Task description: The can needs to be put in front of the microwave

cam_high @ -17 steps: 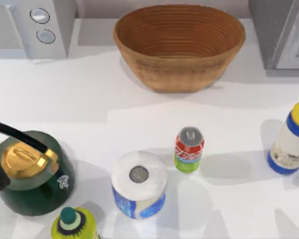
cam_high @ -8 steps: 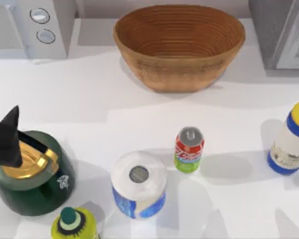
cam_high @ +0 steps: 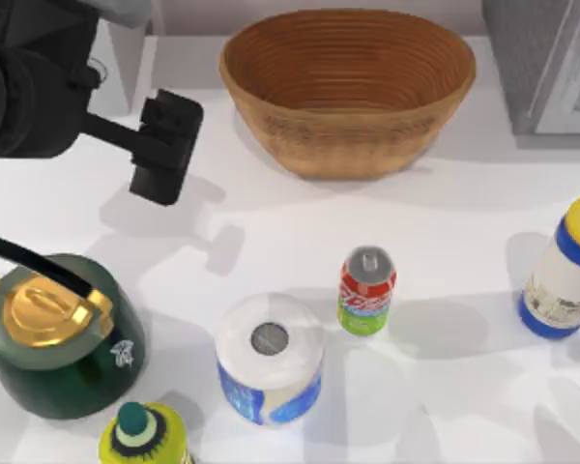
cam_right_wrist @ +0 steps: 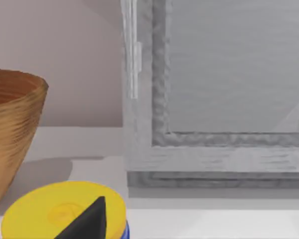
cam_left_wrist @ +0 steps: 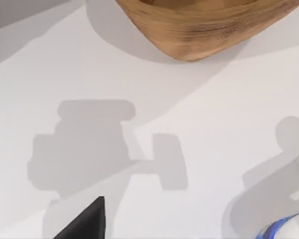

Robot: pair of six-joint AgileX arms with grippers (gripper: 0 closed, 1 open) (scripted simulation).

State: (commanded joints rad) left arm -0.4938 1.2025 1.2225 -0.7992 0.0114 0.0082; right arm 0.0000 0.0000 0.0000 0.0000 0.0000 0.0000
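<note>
1. The can [cam_high: 367,290] stands upright on the white table [cam_high: 435,208], roughly midway between the left and right edges and nearer the front edge than the back.
2. The microwave [cam_high: 124,68] sits at the back-left corner, well apart from the can, and the dark left arm covers most of it (a pale strip of its side is about all that shows).
3. The left gripper [cam_high: 164,150] hangs above the table just in front of the microwave and beside the left end of the wicker basket [cam_high: 348,92]. Its shadow falls on bare table below it. Whether it is released or clenched cannot be told, and it carries nothing visible.
4. The left wrist view looks down on that shadow, the basket's lower wall [cam_left_wrist: 204,30] and a stretch of table.
5. A white-and-blue roll [cam_high: 269,358] stands just beside the can, toward the front-left, without touching it.
6. A green kettle [cam_high: 53,333] with a gold lid sits by the left edge, and a yellow-green bottle [cam_high: 145,440] stands at the front edge next to it.
7. A yellow-capped white bottle [cam_high: 565,271] stands at the right edge.
8. The right gripper [cam_right_wrist: 89,221] is on the front side of that bottle, facing the darker grey appliance [cam_right_wrist: 224,99] at the back-right corner. Its state cannot be told.
</note>
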